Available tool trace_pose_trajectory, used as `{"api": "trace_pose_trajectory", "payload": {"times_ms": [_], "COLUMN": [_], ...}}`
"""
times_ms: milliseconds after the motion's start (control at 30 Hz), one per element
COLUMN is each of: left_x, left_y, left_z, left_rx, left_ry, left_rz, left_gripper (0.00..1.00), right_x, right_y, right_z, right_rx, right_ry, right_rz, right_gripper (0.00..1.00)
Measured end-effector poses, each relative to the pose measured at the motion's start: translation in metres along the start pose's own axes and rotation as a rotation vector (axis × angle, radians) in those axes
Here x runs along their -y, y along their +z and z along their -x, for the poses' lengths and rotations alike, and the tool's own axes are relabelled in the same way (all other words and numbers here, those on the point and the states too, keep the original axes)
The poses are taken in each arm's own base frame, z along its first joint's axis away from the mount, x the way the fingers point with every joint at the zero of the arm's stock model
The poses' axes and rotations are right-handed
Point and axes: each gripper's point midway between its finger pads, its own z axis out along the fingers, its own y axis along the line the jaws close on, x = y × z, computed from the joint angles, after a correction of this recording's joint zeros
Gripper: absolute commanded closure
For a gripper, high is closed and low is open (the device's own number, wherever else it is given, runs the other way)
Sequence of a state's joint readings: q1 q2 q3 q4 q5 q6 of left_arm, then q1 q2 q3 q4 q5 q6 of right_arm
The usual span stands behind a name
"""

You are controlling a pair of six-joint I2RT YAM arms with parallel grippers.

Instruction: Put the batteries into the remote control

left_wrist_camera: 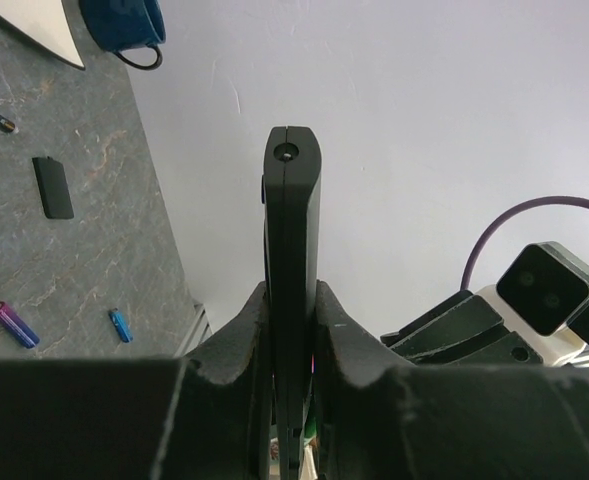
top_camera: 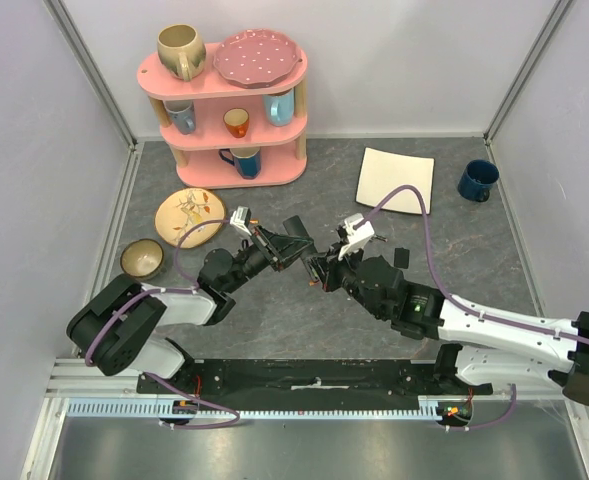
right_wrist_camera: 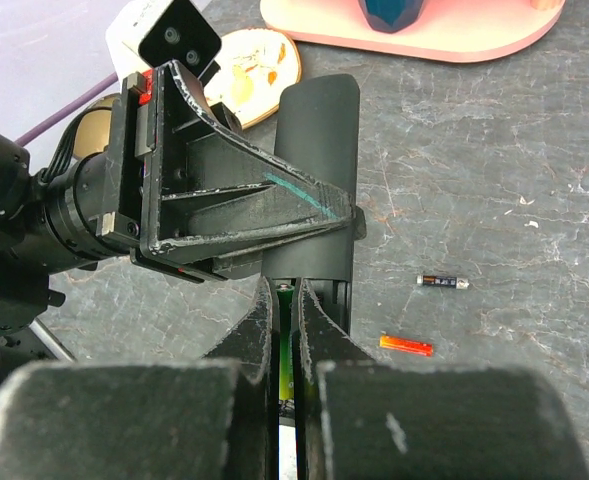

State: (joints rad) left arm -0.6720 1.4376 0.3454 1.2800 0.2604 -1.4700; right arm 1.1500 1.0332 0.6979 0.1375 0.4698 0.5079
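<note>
My left gripper [left_wrist_camera: 292, 295] is shut on the slim black remote control [left_wrist_camera: 292, 200], which I see edge-on, held up off the table. In the right wrist view the remote [right_wrist_camera: 319, 150] stands just ahead of my right gripper [right_wrist_camera: 284, 292], which is shut on a green battery [right_wrist_camera: 286, 350] with its tip at the remote's lower end. From above, the two grippers meet at mid-table, left [top_camera: 286, 248] and right [top_camera: 324, 270]. Loose batteries lie on the table: a red one [right_wrist_camera: 406, 346], a black one [right_wrist_camera: 442, 282], a purple one [left_wrist_camera: 12, 324] and a blue one [left_wrist_camera: 121, 325].
A flat black cover piece [left_wrist_camera: 53, 187] lies on the table. A pink shelf [top_camera: 224, 165] with mugs and a plate stands at the back. A white square plate [top_camera: 396, 180] and a blue mug [top_camera: 477, 180] sit back right. A flowered plate [top_camera: 189, 213] and a bowl [top_camera: 141, 258] sit left.
</note>
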Motion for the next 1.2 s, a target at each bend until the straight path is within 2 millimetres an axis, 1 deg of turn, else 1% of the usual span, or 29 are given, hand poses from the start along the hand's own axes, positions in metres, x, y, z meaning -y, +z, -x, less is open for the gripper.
{"api": "trace_pose_trajectory", "payload": {"times_ms": [300, 400, 733, 800, 833, 1200], "left_x": [0.006, 0.004, -0.006, -0.006, -0.006, -0.006], "left_y": [-0.004, -0.006, -0.008, -0.008, -0.008, -0.008], "left_z": [0.007, 0.008, 0.009, 0.009, 0.008, 0.008], "left_rx": [0.044, 0.053, 0.063, 0.062, 0.061, 0.060], "left_ry": [0.045, 0.053, 0.058, 0.058, 0.057, 0.058], "left_rz": [-0.007, 0.000, 0.039, 0.041, 0.041, 0.038], "left_gripper": [0.98, 0.98, 0.98, 0.98, 0.98, 0.98], "right_x": [-0.008, -0.009, -0.007, -0.007, -0.007, -0.005], "right_y": [0.007, 0.009, 0.013, 0.013, 0.012, 0.012], "right_z": [-0.004, -0.007, -0.016, -0.017, -0.017, -0.014], "right_rx": [-0.059, -0.077, -0.127, -0.130, -0.131, -0.129], "right_ry": [0.007, 0.007, 0.001, 0.004, 0.005, 0.010], "right_rz": [0.001, -0.005, -0.036, -0.038, -0.039, -0.059], "right_gripper": [1.00, 1.00, 0.89, 0.87, 0.83, 0.74]}}
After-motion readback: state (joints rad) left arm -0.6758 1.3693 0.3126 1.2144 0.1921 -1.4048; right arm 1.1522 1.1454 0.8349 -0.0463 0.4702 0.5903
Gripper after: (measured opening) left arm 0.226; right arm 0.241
